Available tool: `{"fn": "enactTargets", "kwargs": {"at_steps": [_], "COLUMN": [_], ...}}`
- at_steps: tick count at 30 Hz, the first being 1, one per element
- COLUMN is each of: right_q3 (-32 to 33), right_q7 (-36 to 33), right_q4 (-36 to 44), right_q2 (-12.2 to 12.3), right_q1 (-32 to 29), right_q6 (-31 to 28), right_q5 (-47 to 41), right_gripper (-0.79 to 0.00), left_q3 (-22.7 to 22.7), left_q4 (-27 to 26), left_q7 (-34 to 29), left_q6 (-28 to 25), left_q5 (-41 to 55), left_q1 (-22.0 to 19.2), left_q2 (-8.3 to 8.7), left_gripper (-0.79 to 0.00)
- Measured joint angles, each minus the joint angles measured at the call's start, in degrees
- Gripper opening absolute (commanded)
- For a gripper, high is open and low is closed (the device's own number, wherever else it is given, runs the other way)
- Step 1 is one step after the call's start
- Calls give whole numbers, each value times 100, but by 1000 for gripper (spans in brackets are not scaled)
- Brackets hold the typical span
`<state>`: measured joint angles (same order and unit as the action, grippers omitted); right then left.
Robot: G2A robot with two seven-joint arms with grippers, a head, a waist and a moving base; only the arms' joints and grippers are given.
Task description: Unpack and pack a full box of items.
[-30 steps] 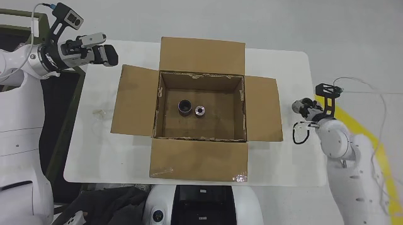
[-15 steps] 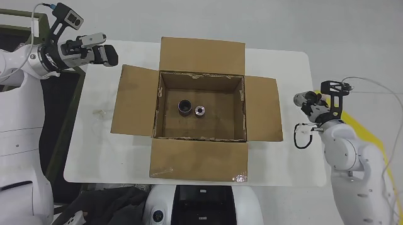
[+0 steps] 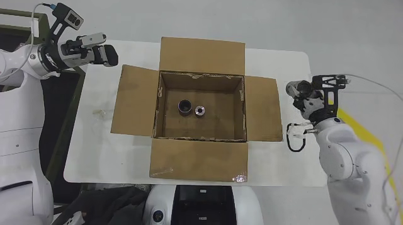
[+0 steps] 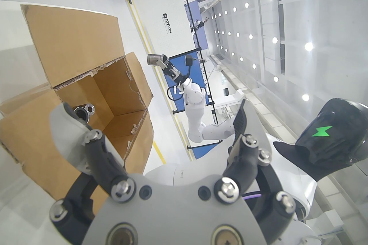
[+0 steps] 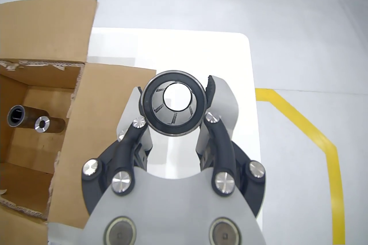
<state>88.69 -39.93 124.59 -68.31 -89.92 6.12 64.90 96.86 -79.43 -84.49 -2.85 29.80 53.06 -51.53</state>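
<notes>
Scanning from the left, met first a dark bin (image 3: pixel 60 124) set close against the left edge of the white table (image 3: pixel 94 143). Found the left gripper (image 3: pixel 111 55) hanging above the table's far left corner, pointed right toward the box, jaws spread wide with nothing between them.

Saw the cardboard box (image 3: pixel 201 55) sitting in the middle of the table, top open, four flaps turned outward, torn paper along the far inner rim. Counted two items on its floor, a little left of centre: a dark cylinder (image 3: pixel 185 106) with a hollow end turned up and, just right of it, a smaller silver-faced cylinder (image 3: pixel 200 111) with a small hole in its top face. Could not tell whether the two were touching.

Located the right gripper (image 3: pixel 296 90) raised above the bare strip of table between the box's right flap and the table's right edge, well apart from the left gripper. Saw its jaws closed on a metal sleeve (image 5: pixel 172 119), gripped from two opposite sides, a dark ring around the end facing the wrist camera and the bore open right through to the table below.

Noted, farthest right, a yellow line (image 5: pixel 304 119) painted on the grey floor beyond the table.
</notes>
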Motion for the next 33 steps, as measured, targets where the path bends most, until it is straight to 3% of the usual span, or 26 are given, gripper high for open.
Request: {"fn": "enactTargets", "kwargs": {"at_steps": [13, 23, 33], "right_q3": [-525, -1519, -2113], "right_q7": [-438, -689, -683], "right_q4": [234, 60, -289], "right_q2": [9, -33, -86], "right_q1": [468, 858, 1138], "right_q6": [-716, -965, -1265], "right_q5": [-55, 459, 383], "right_gripper": [-785, -785, -785], "left_q3": [0, 0, 0], "left_q4": [0, 0, 0], "left_q7": [0, 0, 0], "left_q6": [0, 0, 0], "left_q5": [0, 0, 0], "left_q1": [0, 0, 0], "left_q2": [0, 0, 0], "left_gripper": [0, 0, 0]}}
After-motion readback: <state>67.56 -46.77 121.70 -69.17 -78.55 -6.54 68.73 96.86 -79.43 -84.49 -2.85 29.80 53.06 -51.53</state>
